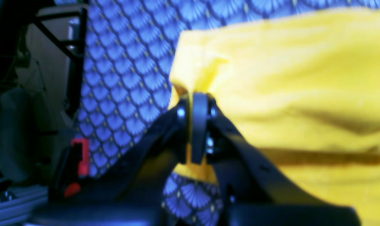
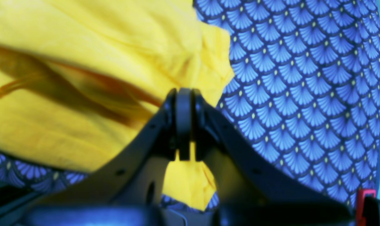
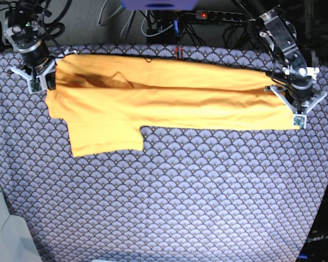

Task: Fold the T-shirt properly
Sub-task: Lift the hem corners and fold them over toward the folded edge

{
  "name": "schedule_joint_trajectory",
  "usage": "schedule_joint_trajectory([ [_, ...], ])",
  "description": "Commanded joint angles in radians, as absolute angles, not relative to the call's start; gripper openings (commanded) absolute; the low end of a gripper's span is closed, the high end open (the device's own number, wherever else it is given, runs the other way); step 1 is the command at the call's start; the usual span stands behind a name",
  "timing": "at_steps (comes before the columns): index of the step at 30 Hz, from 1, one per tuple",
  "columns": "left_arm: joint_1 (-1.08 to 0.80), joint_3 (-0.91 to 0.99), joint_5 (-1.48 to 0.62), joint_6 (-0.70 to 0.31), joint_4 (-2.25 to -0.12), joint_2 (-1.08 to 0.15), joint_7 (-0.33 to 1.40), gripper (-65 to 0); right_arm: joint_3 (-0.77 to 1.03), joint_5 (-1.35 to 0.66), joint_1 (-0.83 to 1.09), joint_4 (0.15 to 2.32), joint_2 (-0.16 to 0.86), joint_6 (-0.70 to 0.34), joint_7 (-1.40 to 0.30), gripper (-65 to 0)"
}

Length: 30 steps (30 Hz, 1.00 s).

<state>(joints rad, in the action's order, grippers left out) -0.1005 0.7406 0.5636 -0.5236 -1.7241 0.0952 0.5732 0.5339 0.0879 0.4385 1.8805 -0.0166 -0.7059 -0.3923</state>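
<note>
T-shirt (image 3: 169, 101): lies lengthwise across the far part of the worktop (image 3: 169, 196), folded into a long band; one sleeve (image 3: 104, 136) sticks out toward the near side at the base view's left.
Left pincer (image 1: 196, 103): jaws pressed together on a bunched corner of the cloth, at the band's end on the base view's right; fabric shows above and below the jaws.
Right pincer (image 2: 184, 100): likewise clamped on a gathered edge at the opposite end, near the far corner.
Cloth state: appears stretched between the two grips; a darker fold shadow runs along the band.
Stage (judgement): lengthwise fold in hand; sleeve not yet tucked in.
Risk 1: uneven pull from either arm would skew the band and misalign its edges.
Risk 2: each grip holds only a small bunch, so a hard tug may slip the cloth free.
Risk 3: releasing with the corners bunched would leave wrinkles there.
Risk 4: the loose sleeve may drag or crumple on the patterned cover.
</note>
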Motion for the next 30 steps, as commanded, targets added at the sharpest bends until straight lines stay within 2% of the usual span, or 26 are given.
schedule_joint_trajectory([
  [1,-0.096,0.740,0.559,-0.513,-1.745,0.087,0.553,-65.0,0.538,0.070,0.449,1.900,-0.008,-0.698,-0.366,-65.0],
  [3,-0.097,0.740,0.559,-0.529,-1.745,0.085,0.553,-65.0,0.538,0.070,0.461,1.902,-0.008,-0.698,-0.340,-65.0],
  [8,-0.065,0.794,0.568,-0.664,-1.745,0.073,0.561,-65.0,0.539,0.070,0.496,1.906,-0.012,-0.698,-0.285,-65.0],
  [11,-0.031,0.837,0.572,-0.697,-1.738,0.070,0.561,-65.0,0.539,0.070,0.496,1.906,-0.007,-0.698,-0.285,-65.0],
  [30,-0.007,0.857,0.604,-0.698,-1.673,0.016,0.561,-65.0,0.538,0.044,0.555,1.900,0.036,-0.698,-0.246,-65.0],
])
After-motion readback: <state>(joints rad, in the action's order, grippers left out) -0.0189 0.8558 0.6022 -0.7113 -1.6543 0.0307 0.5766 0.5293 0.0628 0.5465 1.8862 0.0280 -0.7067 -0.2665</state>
